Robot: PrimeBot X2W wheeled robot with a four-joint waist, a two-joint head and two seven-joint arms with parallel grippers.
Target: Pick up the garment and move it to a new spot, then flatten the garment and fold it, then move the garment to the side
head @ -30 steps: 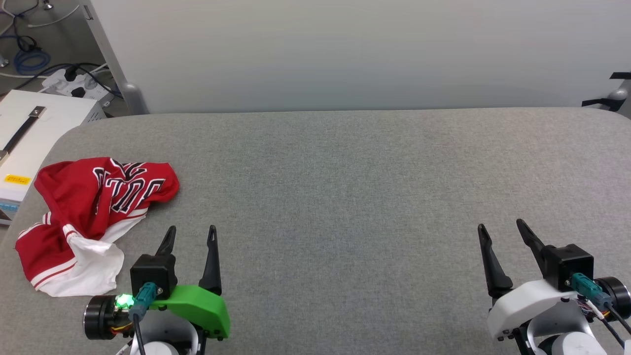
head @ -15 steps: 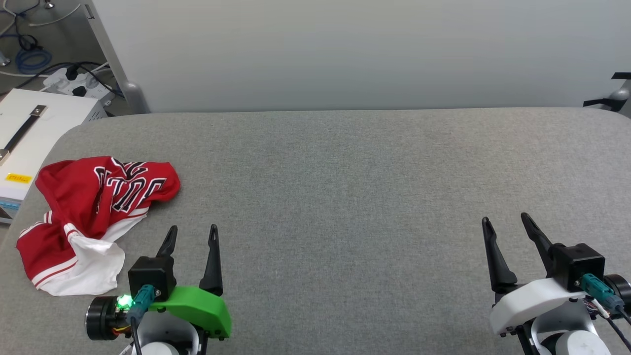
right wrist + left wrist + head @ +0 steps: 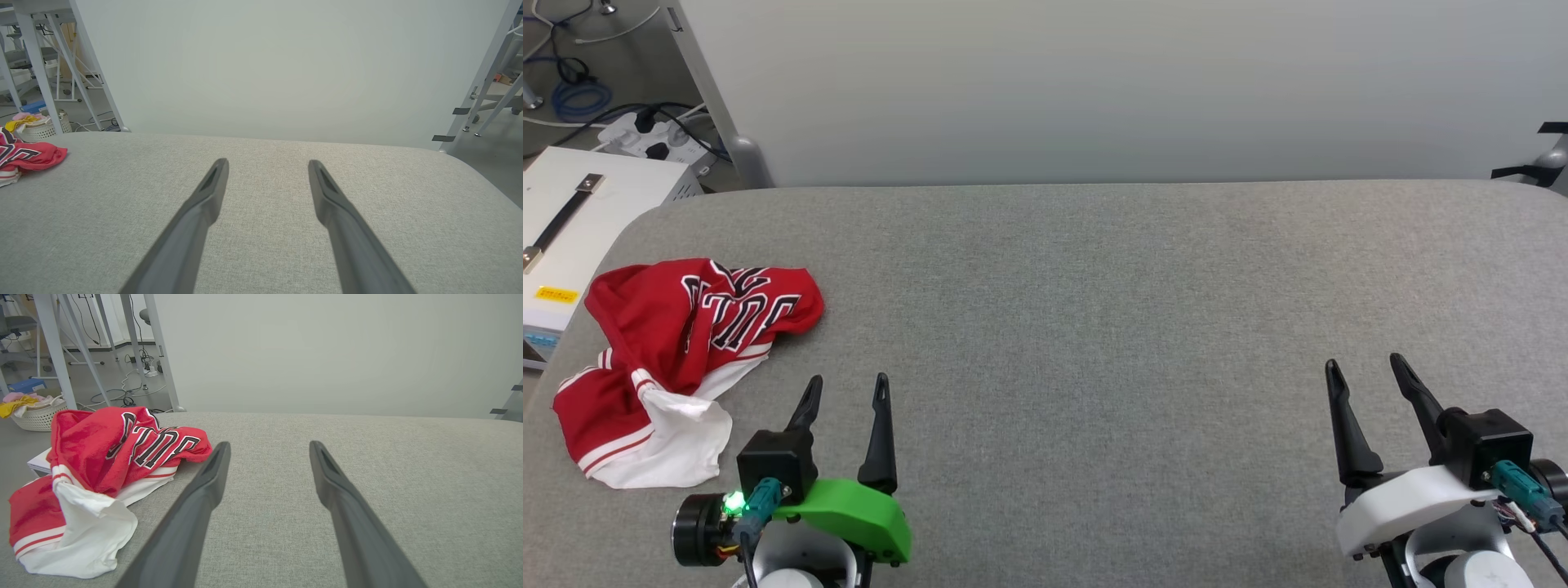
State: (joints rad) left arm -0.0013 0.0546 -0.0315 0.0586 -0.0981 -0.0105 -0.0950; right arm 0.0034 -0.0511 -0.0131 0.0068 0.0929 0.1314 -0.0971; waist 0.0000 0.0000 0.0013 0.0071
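The garment (image 3: 678,351) lies crumpled at the left end of the table (image 3: 1094,310); left gripper (image 3: 848,379) hangs near it, fingers spread, empty. Right gripper (image 3: 1364,361) is well off to the right; same deal, spread, empty.

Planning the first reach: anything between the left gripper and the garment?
Nothing. A bare stretch of grey table surface separates the left gripper from the crumpled garment, as the head and left wrist views show.

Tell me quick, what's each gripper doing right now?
Left gripper: open, holding nothing, apart from the garment.
Right gripper: open, holding nothing.
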